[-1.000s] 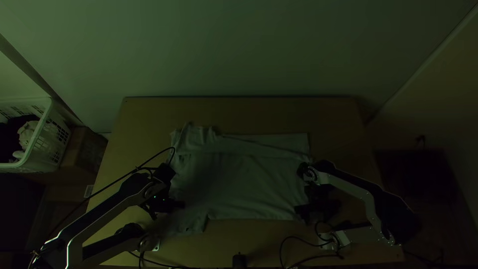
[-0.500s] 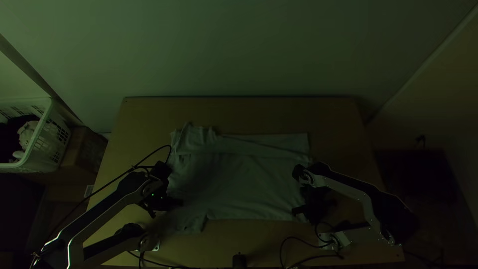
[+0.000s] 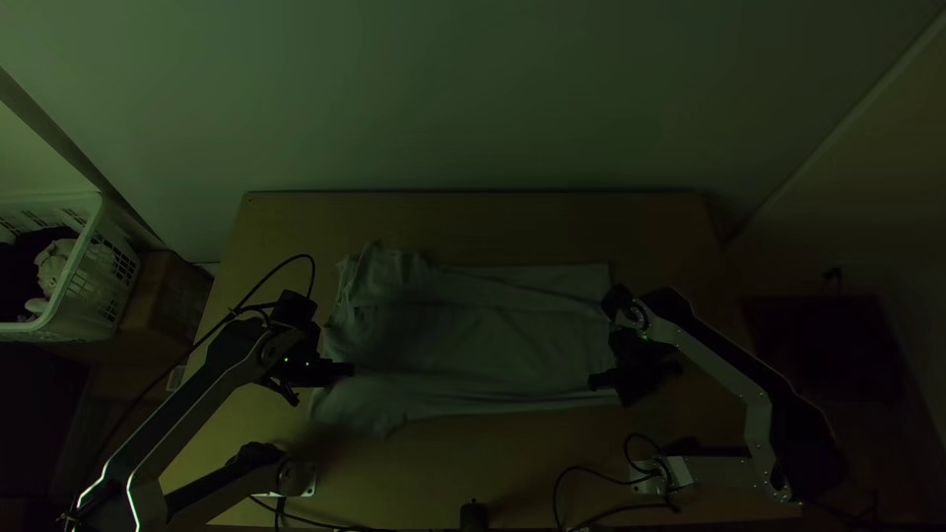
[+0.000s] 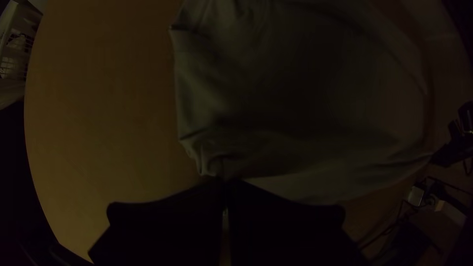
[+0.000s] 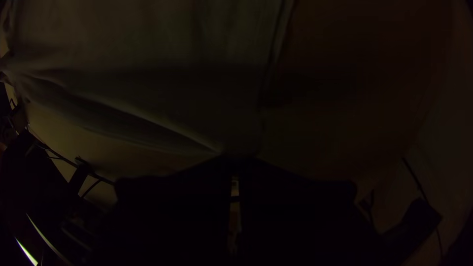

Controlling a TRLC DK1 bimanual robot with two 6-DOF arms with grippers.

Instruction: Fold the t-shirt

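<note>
My left gripper (image 3: pixel 345 369) is at the t-shirt's left end in the top view, and my right gripper (image 3: pixel 595 381) is at its right end. The pale t-shirt (image 3: pixel 473 340) lies lengthwise between them, its far long side folded over in a strip and its near side lifted in long creases. In the left wrist view, my left gripper (image 4: pixel 225 183) is shut on gathered cloth of the t-shirt (image 4: pixel 295 88). In the right wrist view, my right gripper (image 5: pixel 237 158) is shut on an edge of the t-shirt (image 5: pixel 162 88), with creases running to its tips.
A white laundry basket (image 3: pixel 74 266) holding cloth stands left of the table (image 3: pixel 493 217), beside a cardboard box (image 3: pixel 172 300). Cables curl over the table's near edge, near a small dark object (image 3: pixel 473 515). Bare wood runs along the far side.
Both grippers have moved up the picture, the left one also a little leftward. The t-shirt's near edge has come up with them, and creases have formed along it.
</note>
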